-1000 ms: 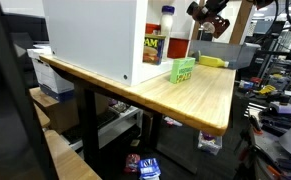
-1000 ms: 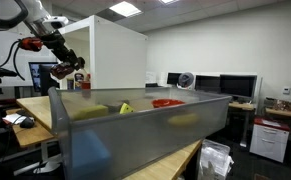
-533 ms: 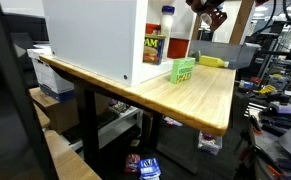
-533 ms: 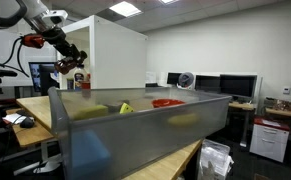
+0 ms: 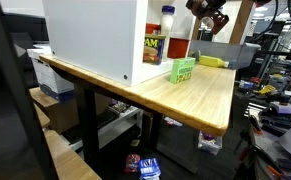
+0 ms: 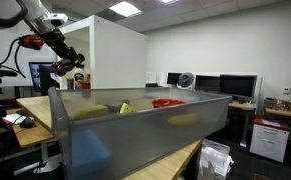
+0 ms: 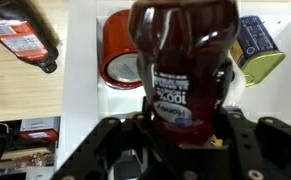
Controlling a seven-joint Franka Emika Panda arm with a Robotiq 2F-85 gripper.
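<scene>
In an exterior view, a black gripper hangs at the top edge, clamped on a dark reddish-brown bottle, above a light wooden table. On the table stand a large white box with a blue-capped white bottle and a yellow-labelled can inside it, a small green carton and a yellow object.

Even overhead office light; soft, low-resolution frames, wrist close-up blurred.

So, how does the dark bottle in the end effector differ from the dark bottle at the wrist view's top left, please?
The dark brown plastic bottle with white lettering is clamped in the end effector; the red-labelled dark bottle rests on the wooden table. The held one fills the view; the other shows small at the edge. Both are dark, labelled bottles.
</scene>
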